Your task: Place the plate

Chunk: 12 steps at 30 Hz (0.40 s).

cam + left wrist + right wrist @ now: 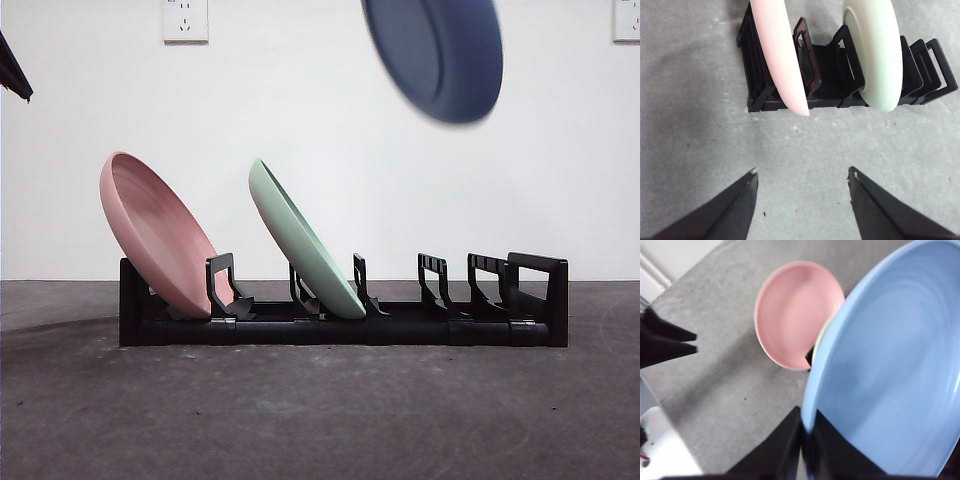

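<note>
pink plate and green plate sit racked; right gripper pinches the blue plate aloft, unslotted; left gripper gapes empty.

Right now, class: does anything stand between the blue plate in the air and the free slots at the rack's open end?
Nothing visible does. The right gripper holds the blue plate high above the rack. The pink plate and green plate occupy other slots, to one side.
</note>
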Tool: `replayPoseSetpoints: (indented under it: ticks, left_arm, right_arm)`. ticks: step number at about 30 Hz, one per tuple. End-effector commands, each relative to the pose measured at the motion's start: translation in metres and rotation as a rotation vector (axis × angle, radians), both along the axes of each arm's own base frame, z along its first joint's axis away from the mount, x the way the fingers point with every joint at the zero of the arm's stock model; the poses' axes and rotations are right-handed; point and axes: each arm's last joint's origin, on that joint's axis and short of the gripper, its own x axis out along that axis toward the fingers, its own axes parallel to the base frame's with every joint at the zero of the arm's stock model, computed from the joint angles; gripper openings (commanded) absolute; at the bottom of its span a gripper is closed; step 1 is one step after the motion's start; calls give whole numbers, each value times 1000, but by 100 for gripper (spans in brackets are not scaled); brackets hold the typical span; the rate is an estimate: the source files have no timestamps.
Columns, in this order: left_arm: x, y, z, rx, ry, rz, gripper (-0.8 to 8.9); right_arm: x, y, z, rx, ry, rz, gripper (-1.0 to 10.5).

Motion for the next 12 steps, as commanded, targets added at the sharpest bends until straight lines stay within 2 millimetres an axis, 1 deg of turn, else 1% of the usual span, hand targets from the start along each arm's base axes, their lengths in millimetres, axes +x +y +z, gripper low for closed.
replayPoseSetpoints:
  ticks: [1,3,6,9,12]
  left_arm:
    - [2,0,5,0,-24,-9,287]
    - [2,0,5,0,-24,-9,287]
    - [2,0,5,0,-23,-9,287]
    - [2,0,5,0,-22,-9,287]
    - [2,0,5,0,-22,-9,287]
  right_arm:
    - [-26,3,3,-7,-94,31,17]
    - [-45,2,-4,7,-144,52,17]
    - [-70,0,-22,18,-202,81,17]
    - [-94,-1,-46,-2,-240,98,17]
    - [-113,0,-72,-72,-260,106,17]
